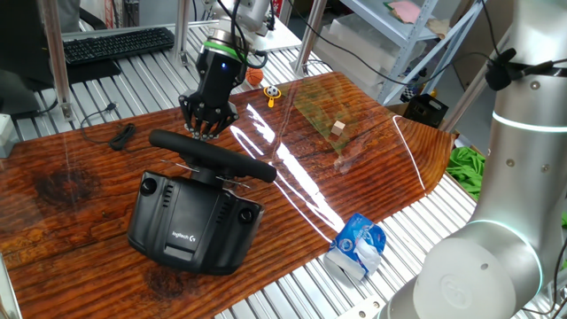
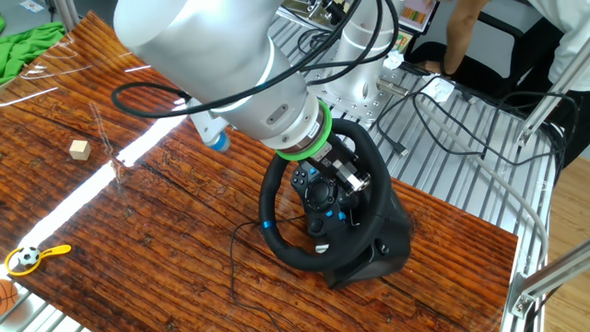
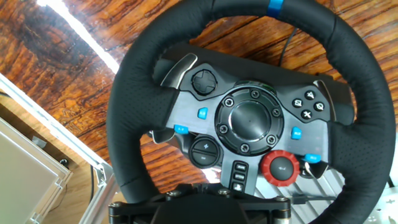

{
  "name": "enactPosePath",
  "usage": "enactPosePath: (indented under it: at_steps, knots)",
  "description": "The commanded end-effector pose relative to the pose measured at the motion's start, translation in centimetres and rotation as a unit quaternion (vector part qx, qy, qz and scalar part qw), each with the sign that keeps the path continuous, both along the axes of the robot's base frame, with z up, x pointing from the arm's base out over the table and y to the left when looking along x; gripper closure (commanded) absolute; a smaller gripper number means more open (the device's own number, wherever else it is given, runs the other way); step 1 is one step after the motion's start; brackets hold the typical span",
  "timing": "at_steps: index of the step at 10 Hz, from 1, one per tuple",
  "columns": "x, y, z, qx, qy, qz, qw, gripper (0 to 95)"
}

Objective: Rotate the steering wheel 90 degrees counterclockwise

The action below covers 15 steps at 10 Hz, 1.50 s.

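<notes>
- My gripper (image 1: 211, 129) hangs just behind the steering wheel (image 1: 213, 156), fingertips pointing down at the back edge of the rim; whether my jaws are spread or pressed together I cannot tell, since the fingers bunch into one dark cluster in one fixed view and my own arm hides them in the other.
- In the hand view only a dark strip of my gripper body (image 3: 205, 208) shows along the bottom edge, so I may be touching the rim, but I cannot say.
- The steering wheel (image 3: 249, 118) fills the hand view: a black stitched rim with a blue stripe (image 3: 275, 7) at the top right, a round hub, blue buttons, a red dial (image 3: 282, 167) at the lower right, and silver paddle shifters (image 3: 177, 71) behind the spokes.
- In the other fixed view the wheel (image 2: 318, 198) faces the camera, its blue stripe (image 2: 265, 225) on the left side of the rim.
- The wheel sits on its bulky black base (image 1: 190, 226), marked Logitech, which rests on the dark wooden table (image 1: 80, 186) near the front edge.
- A small wooden cube (image 1: 337, 128) lies well apart on the table's far side.
- A crumpled blue and white packet (image 1: 358, 245) lies off the table's edge on the slatted metal surface.
- A black keyboard (image 1: 117, 42) sits beyond the table.
</notes>
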State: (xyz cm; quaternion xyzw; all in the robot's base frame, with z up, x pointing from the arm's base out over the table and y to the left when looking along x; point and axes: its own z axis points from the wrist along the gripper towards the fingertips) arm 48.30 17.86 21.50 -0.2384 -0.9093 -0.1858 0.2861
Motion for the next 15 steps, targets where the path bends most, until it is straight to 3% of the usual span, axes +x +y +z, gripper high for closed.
enactPosePath:
  at_steps: [1, 4, 9, 15]
  knots:
    - [-0.07, -0.15, -0.14, 0.0, -0.002, 0.003, 1.0, 95.0]
    - [-0.19, -0.45, -0.31, 0.002, -0.002, 0.005, 1.0, 95.0]
    - [-0.46, -0.62, 0.18, 0.007, 0.008, -0.011, 0.9999, 95.0]
    - [-0.58, -0.73, 0.34, 0.005, 0.003, 0.011, 0.9999, 95.0]
